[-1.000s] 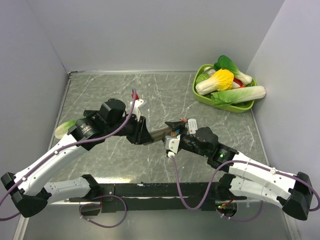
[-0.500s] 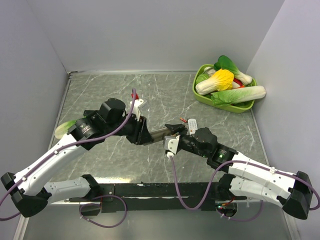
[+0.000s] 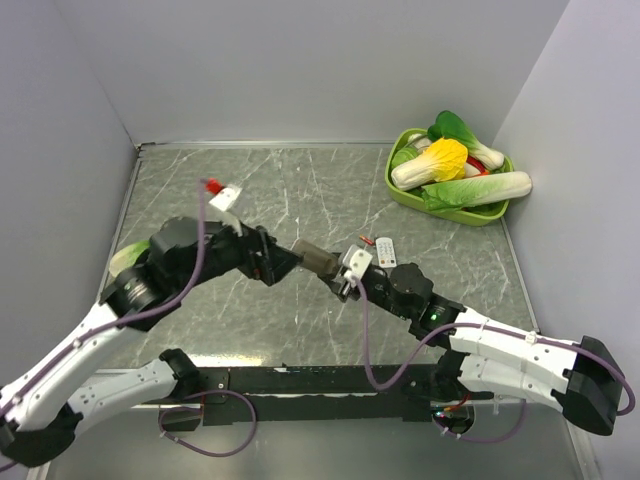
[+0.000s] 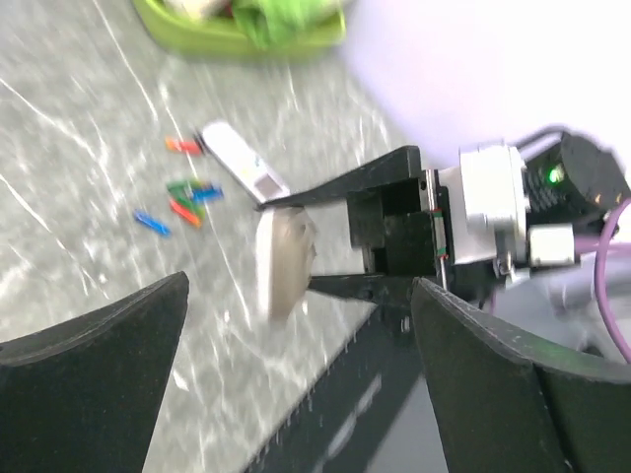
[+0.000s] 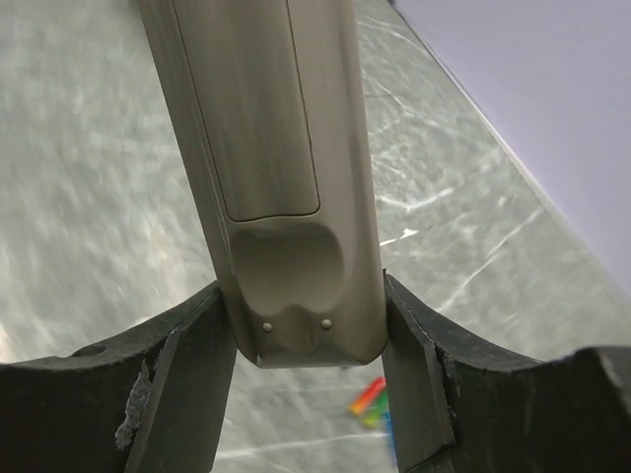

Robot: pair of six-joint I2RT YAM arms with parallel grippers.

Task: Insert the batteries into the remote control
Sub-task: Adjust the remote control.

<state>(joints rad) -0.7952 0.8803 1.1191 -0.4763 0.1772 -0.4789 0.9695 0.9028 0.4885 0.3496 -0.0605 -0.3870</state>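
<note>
Far left edge of tabletop (image 3: 330,190): a green leafy vegetable (image 3: 124,258), mostly hidden under the left arm.

Left gripper (image 3: 283,262): jaws spread wide. In its wrist view the black fingers (image 4: 99,374) sit at both lower corners with a big gap, holding nothing and touching nothing.

Remote control (image 3: 315,258): mid-tabletop, lifted off the surface, with its free end pointing at the left gripper. It is a slim long bar with a smooth matte grey-beige back facing up, a rounded end, a panel seam down the back, a thumb dip and two small dots near the end.

Right gripper (image 3: 338,276): partly closed and clamped on the remote control. Both black fingers (image 5: 187,374) press its long sides near the end.

Batteries (image 4: 182,202): tiny slim cylinders in red, green, orange and blue, lying loose in a small scatter on the tabletop just beyond the right gripper, toward the far right corner.

White remote (image 3: 385,252): short, flat and glossy, lying beside the batteries.

Far right corner: a lime green basket (image 3: 400,190) of plastic, piled with toy vegetables (image 3: 445,158) in yellow, white and green.

The tabletop is grey with white marble veining. The walls (image 3: 300,60) on three sides are plain pale lilac-grey.
</note>
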